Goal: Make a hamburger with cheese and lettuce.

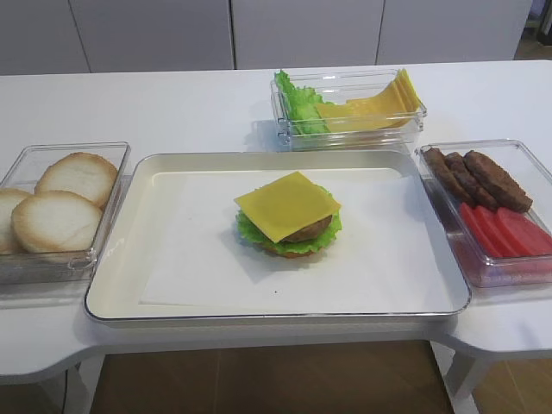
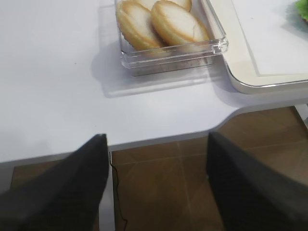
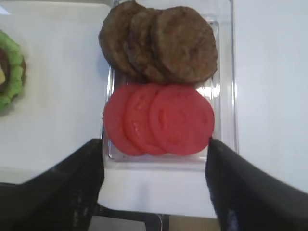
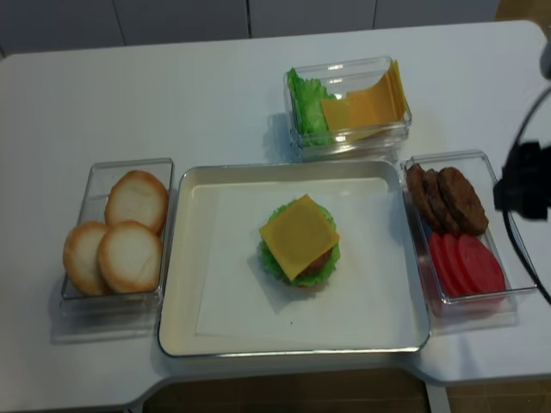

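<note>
1. Two black fingers (image 3: 72,192) of the right gripper (image 3: 156,185) are standing wide apart at the bottom of the right wrist view, holding nothing.
2. Just above them, red tomato slices (image 3: 159,126) are lying in a clear box (image 3: 226,72), and three brown patties (image 3: 159,41) are overlapping behind them in the same box.
3. From above, that box is sitting just right of the tray (image 4: 176,258).
4. The left gripper (image 2: 156,185) is also showing two dark fingers (image 2: 62,192) standing wide apart, with nothing between them. It is hanging over the table (image 2: 48,72) edge, with brown floor under it.
5. Pale buns (image 2: 159,21) are resting in another clear box (image 2: 173,50) just left of the tray.
6. The hamburger (image 1: 289,220) is sitting in the middle of the tray on white paper (image 1: 198,250).
7. The cheese (image 1: 287,205) is lying on top of the burger, turned so its corners are sticking out past the patty.
8. The lettuce (image 1: 250,231) is peeking out under the meat, all frilly, with the thin bun base at the bottom.
9. Behind the tray, a third box (image 1: 349,129) is holding green leaves (image 1: 297,103) on the left and yellow slices (image 1: 379,105) on the right.
</note>
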